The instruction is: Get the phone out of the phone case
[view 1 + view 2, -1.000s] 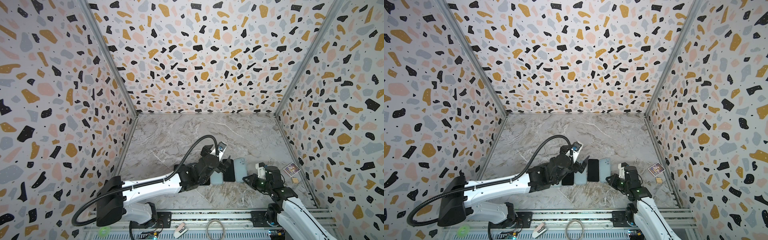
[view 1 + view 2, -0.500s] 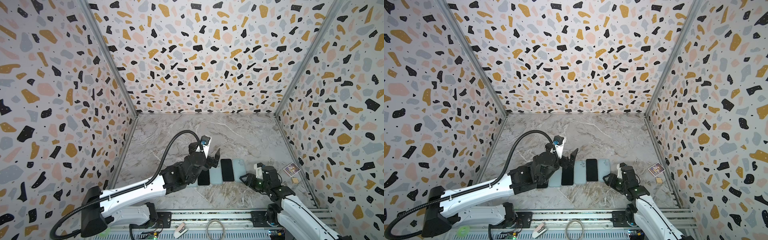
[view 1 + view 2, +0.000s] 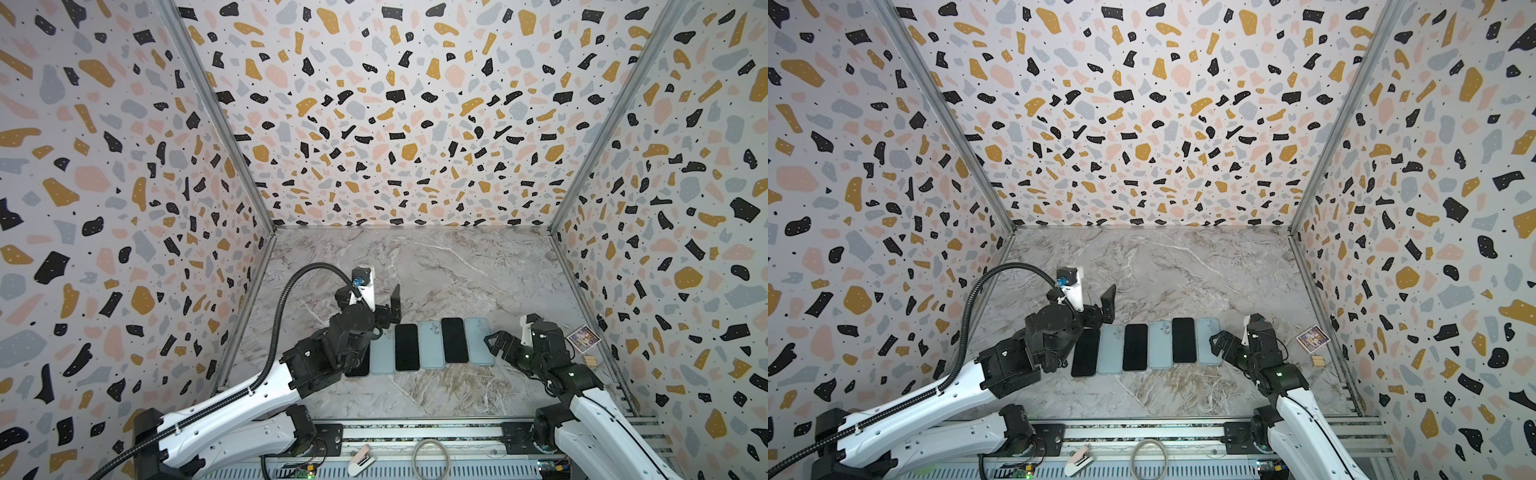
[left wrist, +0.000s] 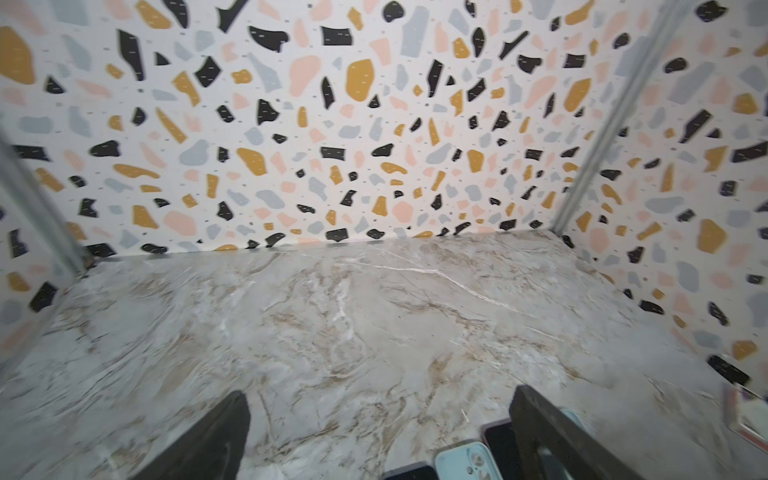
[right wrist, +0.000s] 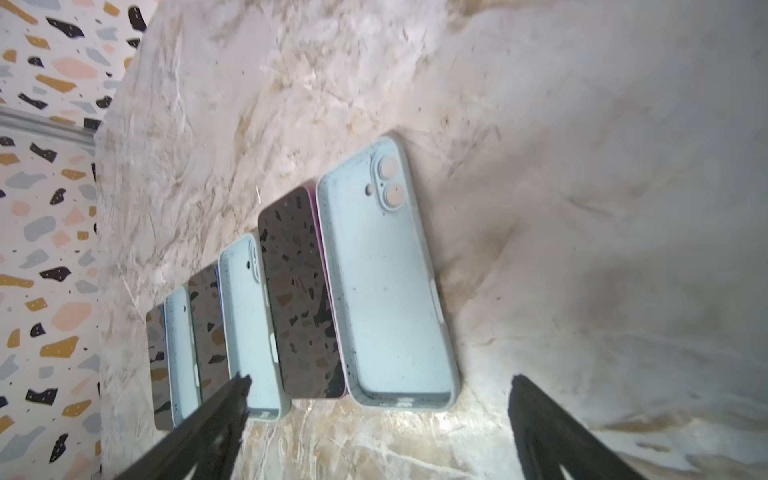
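Six flat things sit side by side near the front of the marble counter (image 3: 415, 270), dark phones (image 3: 407, 347) and pale blue cases (image 3: 431, 344) alternating across the row. At the right end is the end case (image 3: 478, 340), lying flat with its hollow side up and nothing inside. In the right wrist view the counter shows through the camera holes of the end case (image 5: 386, 282). Right up against it lies the black phone (image 3: 454, 340), screen up and out of any case, and a pink edge shows on the black phone (image 5: 299, 299) in the right wrist view. The right claw (image 3: 498, 345) hangs just beside the outer edge of the end case, spread wide and gripping nothing. From its own camera the black fingers (image 5: 224, 411) stand either side of the near end of that case. At the other end of the row, the left claw (image 3: 376, 301) is raised off the counter above the left part of the row, pointing toward the back wall (image 3: 395, 124), also wide and empty. In the left wrist view there are marble and the tops of a pale blue case and dark phones in the gap of the left claw (image 4: 378, 395). The left arm (image 3: 249, 399) hides part of the leftmost phone (image 3: 1086, 353). Against the right wall, well apart from the row, lie a small picture card (image 3: 584, 337) and a little wooden block (image 3: 589, 359).
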### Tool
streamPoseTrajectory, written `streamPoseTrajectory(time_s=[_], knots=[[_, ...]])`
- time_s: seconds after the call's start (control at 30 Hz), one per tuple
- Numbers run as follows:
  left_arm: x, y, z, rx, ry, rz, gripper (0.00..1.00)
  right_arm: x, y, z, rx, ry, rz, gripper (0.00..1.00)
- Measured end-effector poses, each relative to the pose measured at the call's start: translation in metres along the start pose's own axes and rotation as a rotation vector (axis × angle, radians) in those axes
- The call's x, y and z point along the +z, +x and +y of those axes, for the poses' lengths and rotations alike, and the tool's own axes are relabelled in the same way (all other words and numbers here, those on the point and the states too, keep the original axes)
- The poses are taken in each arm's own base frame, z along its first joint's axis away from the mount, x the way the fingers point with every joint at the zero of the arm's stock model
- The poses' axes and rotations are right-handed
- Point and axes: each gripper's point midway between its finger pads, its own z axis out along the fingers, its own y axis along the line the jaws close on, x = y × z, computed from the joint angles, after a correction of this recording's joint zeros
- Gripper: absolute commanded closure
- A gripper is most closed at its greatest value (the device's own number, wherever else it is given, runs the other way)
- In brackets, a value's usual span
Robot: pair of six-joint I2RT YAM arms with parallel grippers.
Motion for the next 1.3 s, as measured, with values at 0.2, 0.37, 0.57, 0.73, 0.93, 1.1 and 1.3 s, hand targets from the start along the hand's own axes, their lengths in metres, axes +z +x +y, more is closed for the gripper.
streamPoseTrajectory(time_s=[0.2,0.37,0.57,0.73,0.93,1.1,1.3], knots=[[0.008,0.02,0.088,-0.042,-0.279,-0.018,0.01,-0.024,-0.062,0.028,-0.096,0.072,-0.174,0.01],[0.011,0.044,0.165,-0.054,-0.529,-0.024,0.0,-0.027,-0.138,0.011,-0.168,0.234,-0.391,0.01],[0.008,0.075,0.225,-0.018,-0.718,-0.05,0.0,0.011,-0.161,-0.045,-0.26,0.367,-0.492,0.01],[0.012,0.124,0.241,0.066,-0.739,-0.004,0.0,0.034,-0.128,-0.066,-0.421,0.385,-0.54,0.01],[0.012,0.17,0.236,0.154,-0.634,0.008,0.01,0.036,-0.116,-0.03,-0.647,0.318,-0.663,0.01],[0.036,0.16,0.224,0.198,-0.566,-0.027,0.0,0.013,-0.123,0.006,-0.757,0.252,-0.838,0.01],[0.059,0.145,0.237,0.167,-0.56,-0.048,0.0,0.018,-0.14,-0.028,-0.712,0.351,-0.849,0.01]])
